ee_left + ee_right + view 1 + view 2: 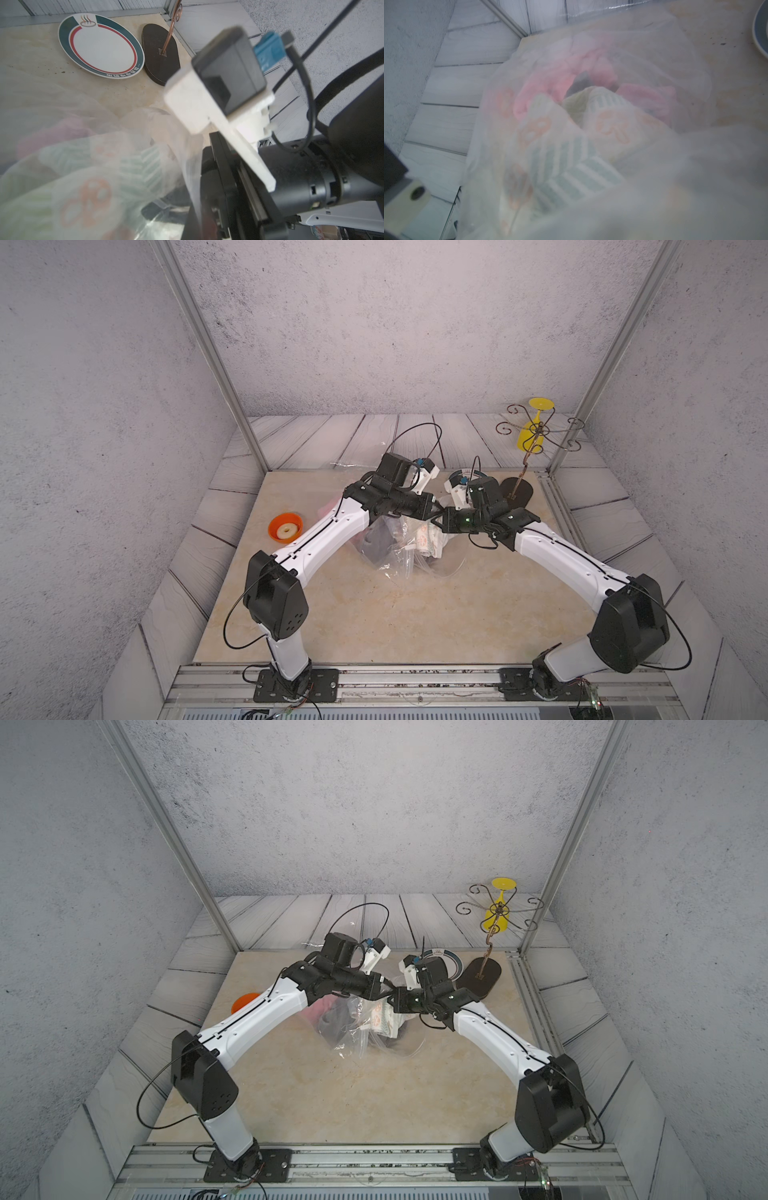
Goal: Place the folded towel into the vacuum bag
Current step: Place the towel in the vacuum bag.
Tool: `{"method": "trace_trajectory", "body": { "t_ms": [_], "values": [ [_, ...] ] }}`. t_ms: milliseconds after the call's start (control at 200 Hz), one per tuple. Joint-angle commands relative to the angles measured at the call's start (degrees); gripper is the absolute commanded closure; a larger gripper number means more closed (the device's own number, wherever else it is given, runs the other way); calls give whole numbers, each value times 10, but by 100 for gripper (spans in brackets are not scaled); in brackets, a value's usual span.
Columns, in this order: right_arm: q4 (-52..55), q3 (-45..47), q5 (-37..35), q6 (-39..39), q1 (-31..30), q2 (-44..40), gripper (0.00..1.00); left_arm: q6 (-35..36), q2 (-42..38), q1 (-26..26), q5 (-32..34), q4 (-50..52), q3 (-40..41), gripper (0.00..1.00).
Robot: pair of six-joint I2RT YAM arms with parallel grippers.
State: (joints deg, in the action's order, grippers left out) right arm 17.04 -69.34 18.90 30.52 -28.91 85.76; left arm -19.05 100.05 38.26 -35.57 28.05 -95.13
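Centre desk (374,614): vacuum bag (395,560), towel (424,537) inside, directly beneath left claw (436,512) and right claw (435,523); both closed tip-to-tip, apparently pinching its film.

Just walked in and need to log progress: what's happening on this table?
Both arms meet over the vacuum bag in the middle of the table. The right pincer looks shut on the bag's film, holding it up. The left pincer is shut right beside it, grip unclear. A patterned towel already lies inside the bag, next to pink cloth.
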Motion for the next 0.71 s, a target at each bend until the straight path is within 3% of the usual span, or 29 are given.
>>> {"method": "trace_trajectory", "body": {
  "t_ms": [0,140,255,320,460,586,641,701],
  "values": [
    [-98,14,-126,81,7,2,100,25,-54,9,-62,2,20,100],
    [-101,45,-252,121,8,-21,100,44,-96,9,-103,-2,50,100],
    [-110,68,-285,134,8,-38,100,58,-108,9,-135,6,62,100],
    [-131,68,-238,120,8,-29,97,56,-105,10,-139,0,72,100],
    [-246,69,1,90,6,4,92,47,-74,13,-120,-26,82,100],
    [-308,66,129,107,5,24,90,41,-29,15,-88,-27,68,100],
    [-307,69,141,103,5,22,82,39,-13,15,-76,-25,64,100],
    [-278,74,123,87,7,9,61,39,0,15,-62,-23,63,100]
  ]
}}
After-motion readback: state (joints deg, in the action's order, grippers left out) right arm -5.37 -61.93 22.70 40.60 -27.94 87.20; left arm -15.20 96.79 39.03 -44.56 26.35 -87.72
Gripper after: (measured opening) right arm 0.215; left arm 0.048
